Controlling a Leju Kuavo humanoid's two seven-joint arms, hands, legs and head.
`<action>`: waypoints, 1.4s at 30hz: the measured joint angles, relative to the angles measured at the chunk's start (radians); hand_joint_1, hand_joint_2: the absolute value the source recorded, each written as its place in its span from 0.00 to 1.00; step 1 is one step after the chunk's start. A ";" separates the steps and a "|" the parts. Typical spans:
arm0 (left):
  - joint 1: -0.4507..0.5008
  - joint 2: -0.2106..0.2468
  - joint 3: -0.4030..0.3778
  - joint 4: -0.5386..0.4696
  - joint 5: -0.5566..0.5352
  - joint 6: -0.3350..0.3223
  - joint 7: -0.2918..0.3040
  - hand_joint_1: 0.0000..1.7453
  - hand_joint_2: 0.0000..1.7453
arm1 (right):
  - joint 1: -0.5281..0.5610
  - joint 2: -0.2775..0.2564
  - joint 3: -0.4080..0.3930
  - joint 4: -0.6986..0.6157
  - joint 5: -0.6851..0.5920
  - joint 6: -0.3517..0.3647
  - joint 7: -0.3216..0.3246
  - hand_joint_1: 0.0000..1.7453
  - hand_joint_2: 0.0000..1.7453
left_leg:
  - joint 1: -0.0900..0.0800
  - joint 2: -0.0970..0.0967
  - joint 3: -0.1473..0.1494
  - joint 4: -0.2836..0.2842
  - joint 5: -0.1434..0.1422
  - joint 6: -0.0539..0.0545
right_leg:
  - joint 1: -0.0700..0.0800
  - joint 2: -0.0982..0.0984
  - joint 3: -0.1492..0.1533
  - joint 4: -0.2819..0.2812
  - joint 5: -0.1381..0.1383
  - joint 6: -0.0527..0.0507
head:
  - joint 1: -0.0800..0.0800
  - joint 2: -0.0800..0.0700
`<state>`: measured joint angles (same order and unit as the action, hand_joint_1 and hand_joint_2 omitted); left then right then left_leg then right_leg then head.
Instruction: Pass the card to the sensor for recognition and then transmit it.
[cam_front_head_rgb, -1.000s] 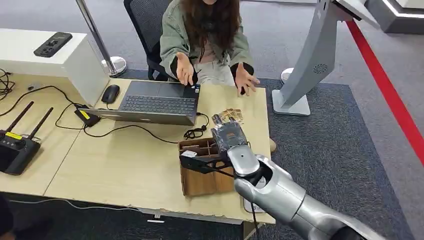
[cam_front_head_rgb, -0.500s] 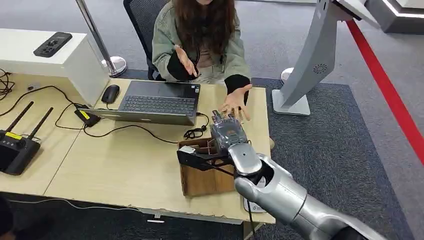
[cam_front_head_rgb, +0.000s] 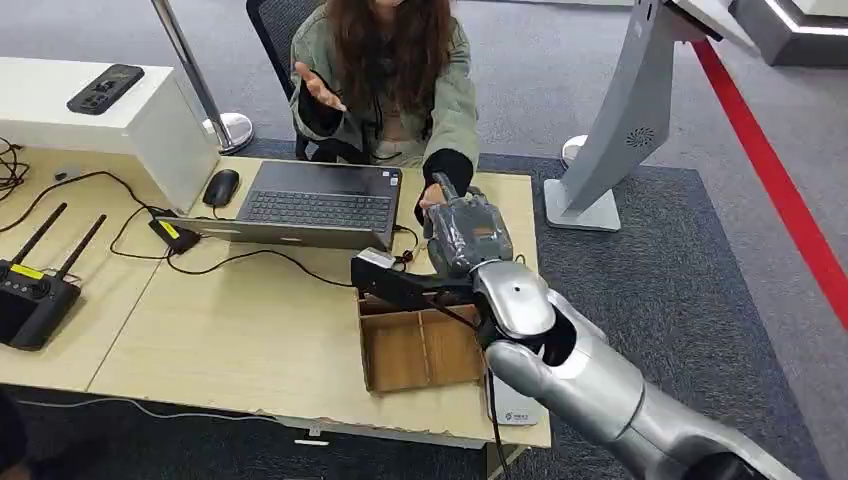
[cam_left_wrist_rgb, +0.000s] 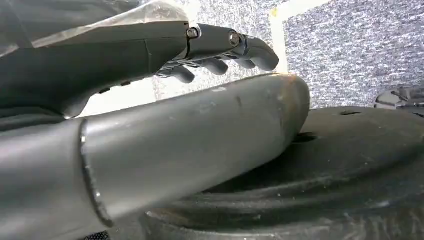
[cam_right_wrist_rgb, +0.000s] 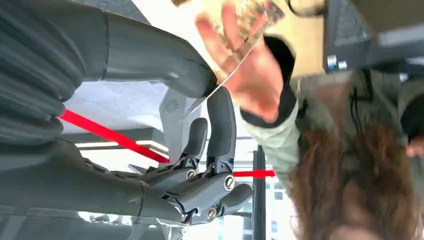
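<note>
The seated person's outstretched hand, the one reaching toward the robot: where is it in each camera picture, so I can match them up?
Head view: the person's outstretched hand is upper centre, just beyond the grey right robot hand, over the pale wooden table.
Right wrist view: upper centre, behind the clear card that the robot hand pinches.
Left wrist view: not in it.
Shared landmark: the red floor stripe.

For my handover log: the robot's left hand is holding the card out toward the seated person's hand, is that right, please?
Not quite: it is the right hand that is holding the card out toward the seated person's hand, as the right wrist view shows. The left hand holds nothing.
</note>
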<state>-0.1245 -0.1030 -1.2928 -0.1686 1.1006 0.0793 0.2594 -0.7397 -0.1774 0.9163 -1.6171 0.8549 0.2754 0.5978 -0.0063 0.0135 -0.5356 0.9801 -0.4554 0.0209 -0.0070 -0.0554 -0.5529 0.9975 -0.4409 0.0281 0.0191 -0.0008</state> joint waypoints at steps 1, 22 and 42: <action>0.000 0.000 0.000 0.000 0.000 0.000 0.000 0.00 0.00 | -0.007 -0.004 -0.004 -0.016 -0.003 0.000 0.003 1.00 1.00 | 0.000 0.000 0.000 0.000 0.000 0.000 | 0.000 0.000 0.000 0.000 0.000 0.000 | 0.000 0.000; -0.004 0.003 0.000 0.001 -0.044 -0.027 -0.003 0.00 0.00 | -0.144 -0.009 -0.041 -0.029 -0.018 -0.103 -0.007 0.00 1.00 | 0.000 -0.001 -0.001 0.000 0.000 0.000 | 0.000 0.000 0.000 0.000 0.000 0.000 | 0.000 0.000; -0.004 0.006 0.000 0.001 -0.026 -0.034 0.011 0.00 0.00 | 0.100 -0.003 -0.132 -0.048 -0.181 -0.590 -0.191 0.00 0.00 | 0.000 -0.001 -0.001 0.000 -0.001 0.001 | 0.000 0.000 0.000 0.000 -0.001 0.001 | 0.000 0.000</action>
<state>-0.1285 -0.0969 -1.2928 -0.1678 1.0746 0.0458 0.2701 -0.6398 -0.1808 0.7846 -1.6652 0.6739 -0.3142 0.4069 -0.0064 0.0127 -0.5361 0.9801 -0.4567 0.0217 -0.0071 -0.0556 -0.5533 0.9974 -0.4417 0.0287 0.0191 -0.0008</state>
